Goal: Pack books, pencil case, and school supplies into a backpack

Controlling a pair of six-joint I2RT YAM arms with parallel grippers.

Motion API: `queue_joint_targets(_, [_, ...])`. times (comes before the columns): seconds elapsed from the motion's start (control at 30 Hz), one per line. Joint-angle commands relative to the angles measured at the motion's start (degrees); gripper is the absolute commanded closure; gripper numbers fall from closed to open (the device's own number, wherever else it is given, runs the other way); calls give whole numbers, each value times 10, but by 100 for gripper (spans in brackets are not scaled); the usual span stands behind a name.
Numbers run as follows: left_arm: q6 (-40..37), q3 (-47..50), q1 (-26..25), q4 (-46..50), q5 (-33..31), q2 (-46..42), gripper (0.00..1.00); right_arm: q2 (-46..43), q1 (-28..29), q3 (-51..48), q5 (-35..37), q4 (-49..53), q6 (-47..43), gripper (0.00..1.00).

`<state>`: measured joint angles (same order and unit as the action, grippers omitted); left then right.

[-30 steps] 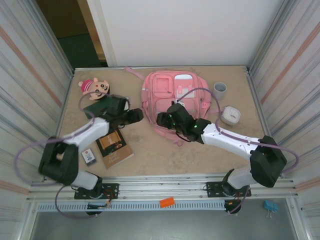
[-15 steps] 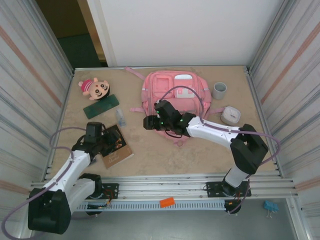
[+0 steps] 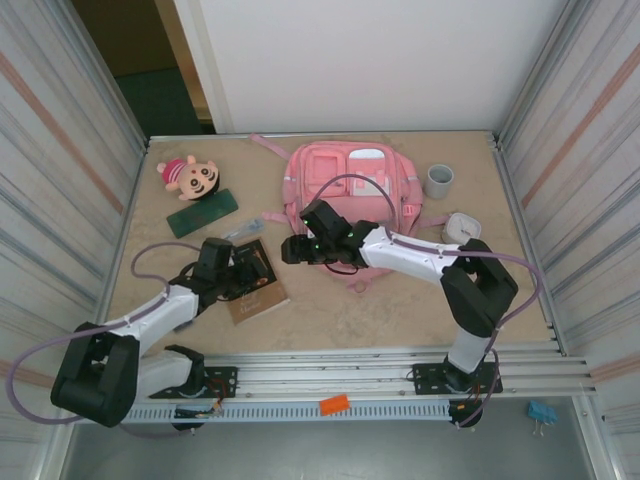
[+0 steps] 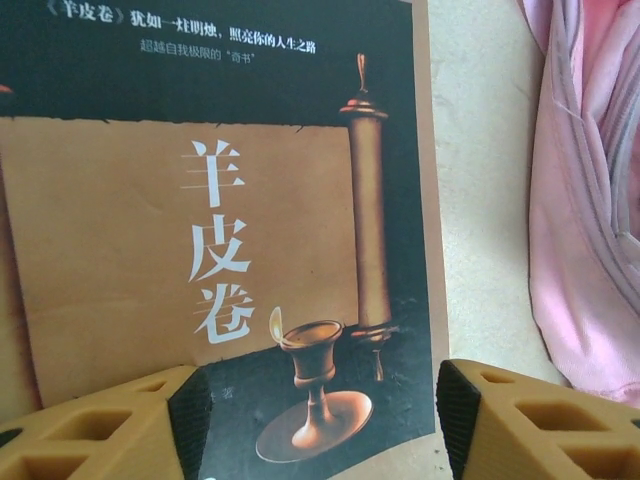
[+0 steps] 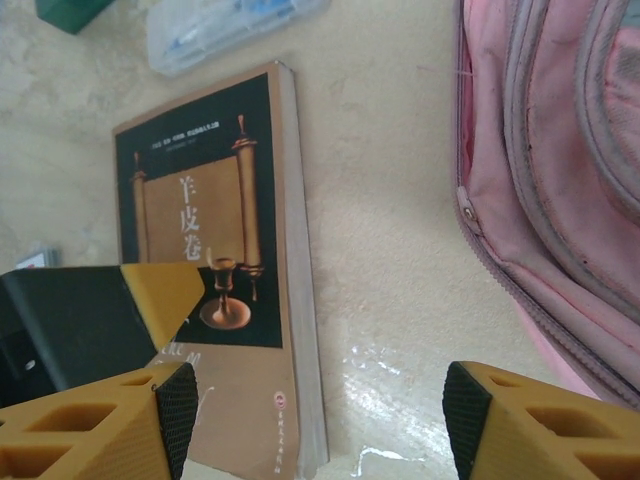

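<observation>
Left end effector (image 4: 320,420) hangs low over the book (image 4: 200,250) with its jaws spread and pinching nothing, which looks like lining up for a pick. The right end effector (image 5: 315,420) is also spread and empty, over bare tabletop (image 3: 330,310) between the book and the backpack (image 3: 350,190), probably waiting to help. The pink backpack lies flat, front up, at the far middle; I cannot tell whether its main zip is open. Near left of it, the book lies cover up, unpacked. Its cover reads 羊皮卷 in white on a tan scroll, with finer lines above. Farther left are the green pencil case (image 3: 202,213) and a clear plastic case with blue things inside (image 3: 243,231), both unpacked.
</observation>
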<state>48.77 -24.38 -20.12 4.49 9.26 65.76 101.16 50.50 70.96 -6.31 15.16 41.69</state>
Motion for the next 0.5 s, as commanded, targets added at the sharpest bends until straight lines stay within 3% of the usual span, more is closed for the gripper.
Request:
queue_joint_targets(0.0, [6,-19,-6,76,12,-34,36,29,-5,33,-14,42,-11,33])
queue_joint_targets(0.2, [-4,-37,20,161,-3,-148,35,85,-13,46,-117,6,-4,33])
queue_joint_targets(0.47, [7,26,137,175,57,-204,37,153,-6,98,-157,34,-11,35])
